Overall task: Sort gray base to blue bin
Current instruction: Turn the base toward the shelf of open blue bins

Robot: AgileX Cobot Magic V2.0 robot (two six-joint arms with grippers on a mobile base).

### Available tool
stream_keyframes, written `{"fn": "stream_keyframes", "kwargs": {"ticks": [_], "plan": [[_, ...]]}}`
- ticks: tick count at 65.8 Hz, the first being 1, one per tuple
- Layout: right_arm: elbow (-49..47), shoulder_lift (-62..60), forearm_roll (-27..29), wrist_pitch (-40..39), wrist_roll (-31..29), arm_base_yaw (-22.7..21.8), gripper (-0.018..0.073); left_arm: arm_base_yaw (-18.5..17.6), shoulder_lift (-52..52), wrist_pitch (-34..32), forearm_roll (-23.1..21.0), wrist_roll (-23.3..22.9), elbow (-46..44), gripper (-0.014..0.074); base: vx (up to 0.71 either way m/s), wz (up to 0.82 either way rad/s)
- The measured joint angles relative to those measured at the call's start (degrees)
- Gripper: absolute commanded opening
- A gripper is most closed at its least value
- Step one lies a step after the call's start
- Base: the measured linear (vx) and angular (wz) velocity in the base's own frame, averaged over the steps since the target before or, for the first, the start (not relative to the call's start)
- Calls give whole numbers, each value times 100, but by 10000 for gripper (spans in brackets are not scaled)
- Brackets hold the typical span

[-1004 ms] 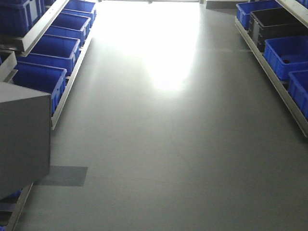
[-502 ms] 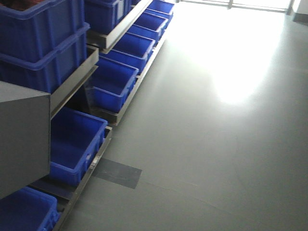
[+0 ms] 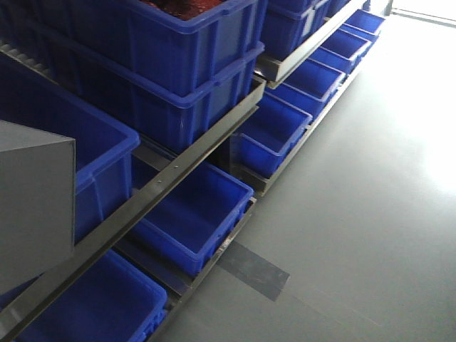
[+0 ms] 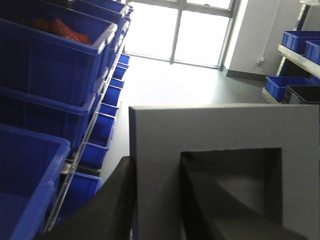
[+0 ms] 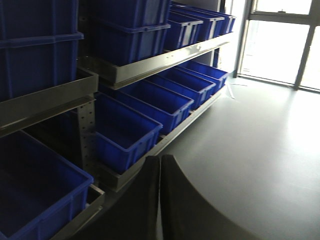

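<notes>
The left gripper (image 4: 156, 200) is clamped on the gray base (image 4: 225, 125), with one dark finger outside its left wall and the other down in the recess. A blue bin (image 4: 35, 142) on the rack (image 3: 192, 153) lies to its left, apart. The right gripper (image 5: 160, 195) has its fingers pressed together, holding nothing.

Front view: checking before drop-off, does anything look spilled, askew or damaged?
Nothing spilled or askew: the blue bins sit square on the rack. Only a darker rectangular patch on the floor beside it stands out.
</notes>
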Motion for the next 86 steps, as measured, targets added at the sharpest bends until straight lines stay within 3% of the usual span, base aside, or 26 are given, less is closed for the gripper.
{"fn": "stream_keyframes", "kwargs": {"ticks": [86], "plan": [[0, 0, 0, 0, 0, 0, -9, 0, 0, 0, 0, 0, 0, 125, 9, 47]]}}
